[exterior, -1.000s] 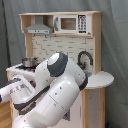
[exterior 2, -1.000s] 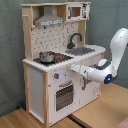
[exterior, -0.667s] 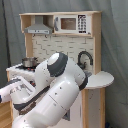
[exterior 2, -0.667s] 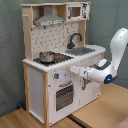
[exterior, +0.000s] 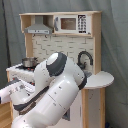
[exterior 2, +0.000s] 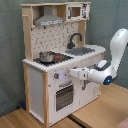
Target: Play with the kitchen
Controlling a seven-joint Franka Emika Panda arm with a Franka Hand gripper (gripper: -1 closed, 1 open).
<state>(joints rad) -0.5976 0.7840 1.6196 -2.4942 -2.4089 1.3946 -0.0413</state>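
Note:
The kitchen is a tall white and light-wood toy set, seen in both exterior views. A steel pot sits on its cooktop, beside a black faucet and a grey sink. Above are a range hood and a small microwave. My gripper hovers just in front of the knob panel, above the oven door. In the first exterior view my arm covers the kitchen's lower front, while the pot and the faucet stay visible.
The kitchen stands on a wooden tabletop against a grey curtain. A rounded white counter end juts out past the sink at the first exterior view's right. My arm reaches in at the second exterior view's right edge.

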